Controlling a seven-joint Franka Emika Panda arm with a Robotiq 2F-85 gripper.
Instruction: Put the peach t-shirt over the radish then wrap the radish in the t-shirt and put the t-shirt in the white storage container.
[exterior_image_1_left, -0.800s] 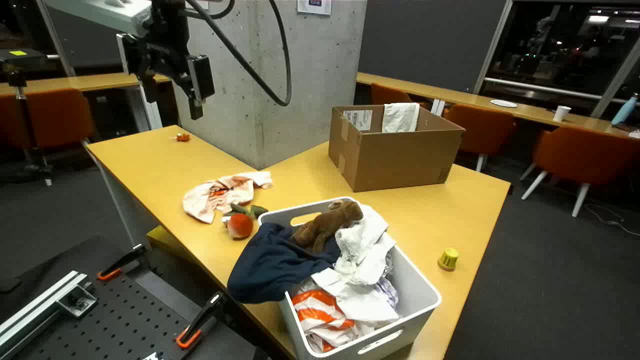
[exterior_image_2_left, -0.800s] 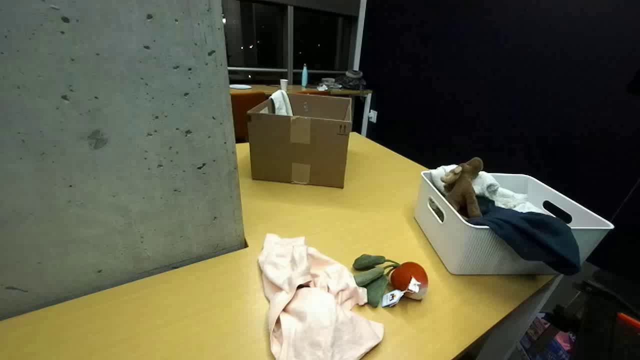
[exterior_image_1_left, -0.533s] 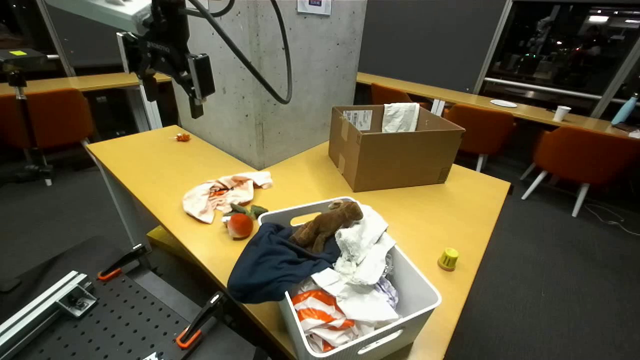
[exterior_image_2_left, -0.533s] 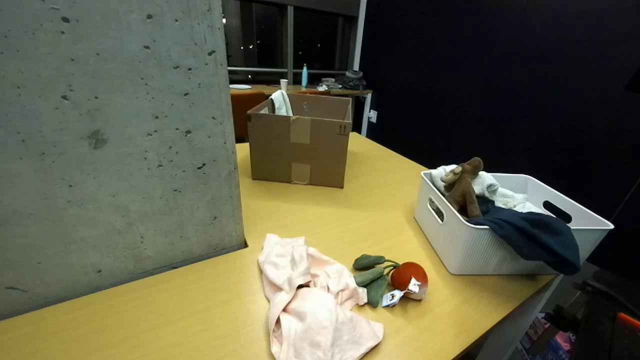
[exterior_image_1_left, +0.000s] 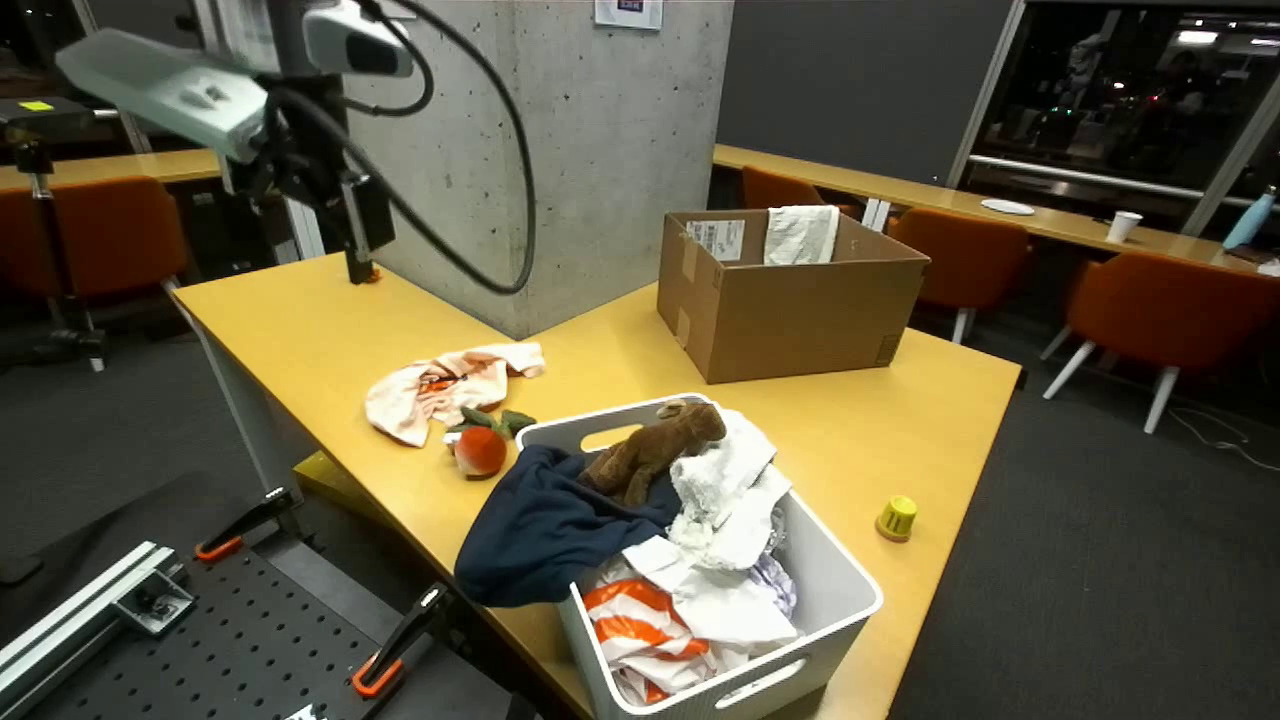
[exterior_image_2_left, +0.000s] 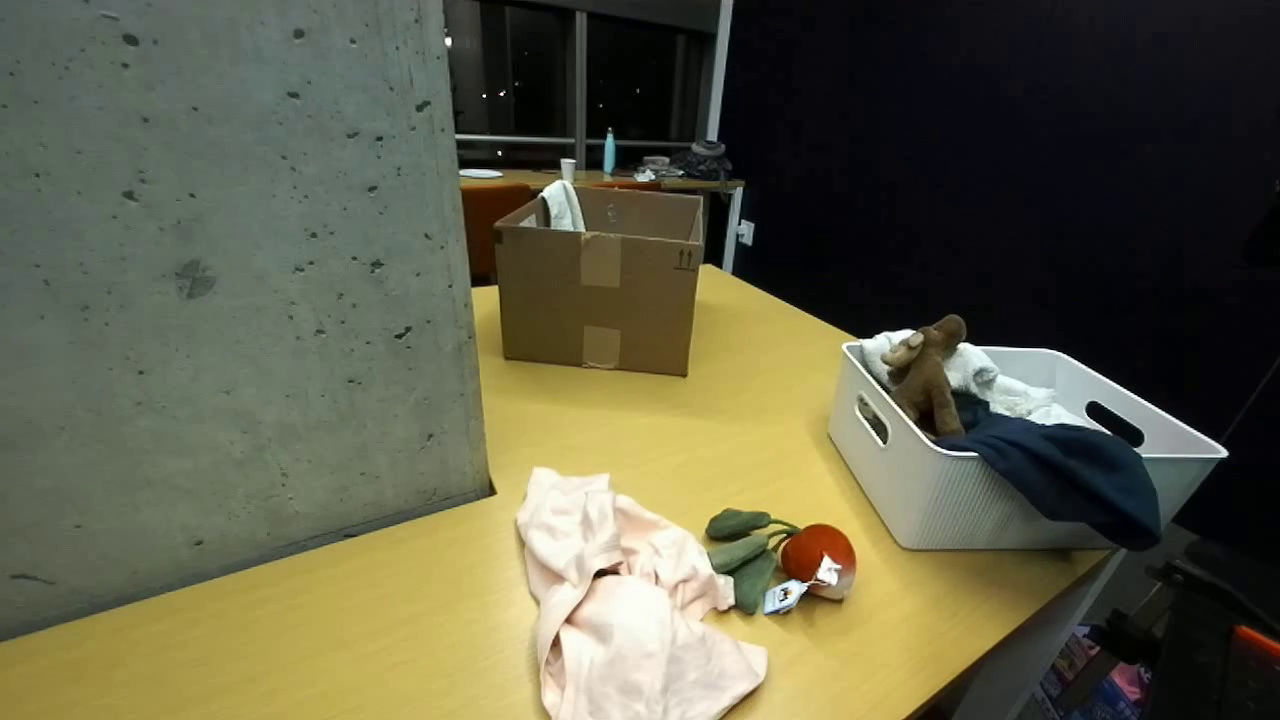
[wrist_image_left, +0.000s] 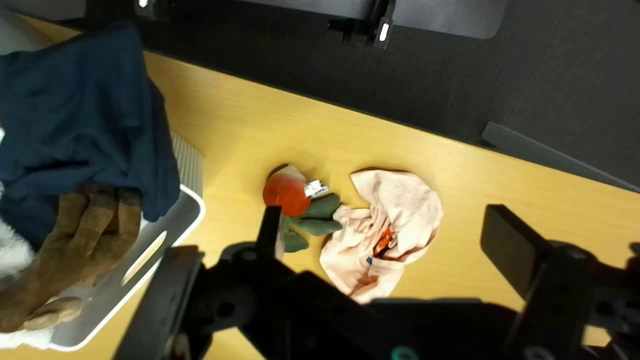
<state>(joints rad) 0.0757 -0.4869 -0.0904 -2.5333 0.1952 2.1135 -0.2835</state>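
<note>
The peach t-shirt (exterior_image_1_left: 480, 385) lies crumpled on the table, also seen in an exterior view (exterior_image_2_left: 625, 640) and the wrist view (wrist_image_left: 407, 210). An orange and dark patch shows in its folds. The red-and-white plush radish (exterior_image_1_left: 480, 452) lies uncovered, its green leaves touching or very near the shirt's edge; it also shows in an exterior view (exterior_image_2_left: 818, 555) and the wrist view (wrist_image_left: 286, 195). The white storage container (exterior_image_2_left: 950, 500) stands beside the radish; its rim shows in an exterior view (exterior_image_1_left: 850, 600). My gripper (exterior_image_1_left: 308, 240) is open and empty above the table, with shirt and radish below it (wrist_image_left: 386, 235).
The container holds a navy cloth (exterior_image_1_left: 560, 530) hanging over its rim, a brown plush animal (exterior_image_1_left: 650, 455) and white cloths. A cardboard box (exterior_image_1_left: 800, 325) stands behind. A concrete pillar (exterior_image_1_left: 520, 150) rises at the table's inner corner. A yellow cup-like thing (exterior_image_1_left: 897, 518) sits near the edge.
In an exterior view the arm and gripper have moved down and slightly left, and the gripper has tilted. The t-shirt, radish and container have not moved.
</note>
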